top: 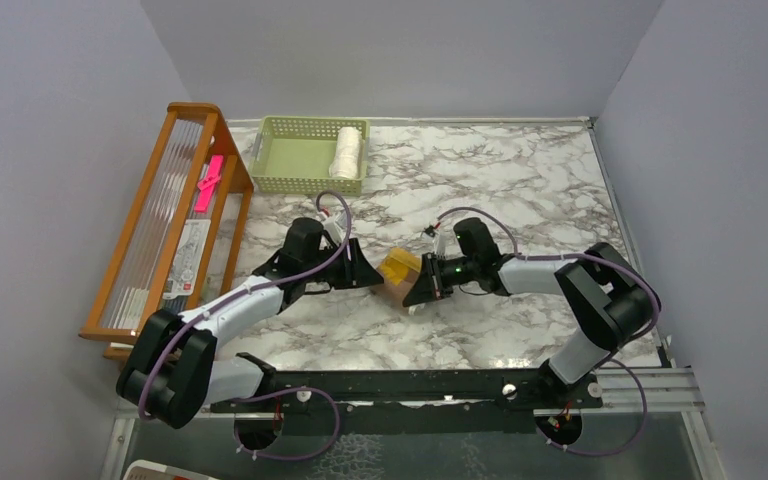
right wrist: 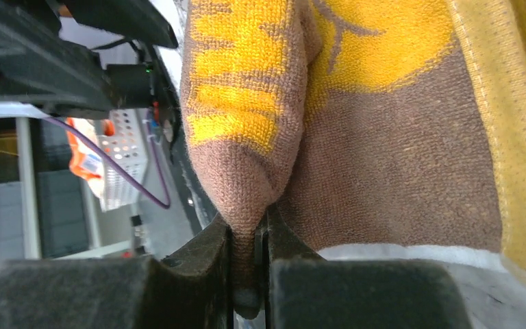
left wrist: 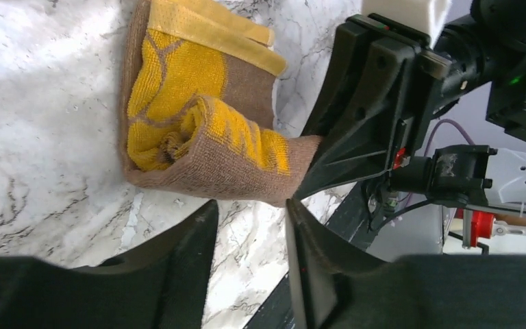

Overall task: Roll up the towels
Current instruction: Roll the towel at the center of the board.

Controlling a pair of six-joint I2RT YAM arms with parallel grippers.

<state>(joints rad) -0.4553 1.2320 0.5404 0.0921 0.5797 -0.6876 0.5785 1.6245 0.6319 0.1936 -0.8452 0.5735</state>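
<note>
The mustard-yellow towel (top: 400,270) lies partly rolled on the marble table (top: 480,180) between both grippers; its brown reverse faces out in the left wrist view (left wrist: 198,137) and the right wrist view (right wrist: 383,157). My right gripper (top: 422,290) is shut on the roll's near end, brown cloth pinched between its fingers (right wrist: 248,233). My left gripper (top: 372,275) is open and empty, its fingertips (left wrist: 250,209) just short of the roll's brown side. The cream-white towel (top: 346,152) lies rolled in the pale green basket (top: 290,155).
A wooden rack (top: 165,220) with a pink item stands along the table's left edge. The green basket sits at the back left. Walls close the table at the back, left and right. A black rail (top: 410,385) runs along the near edge.
</note>
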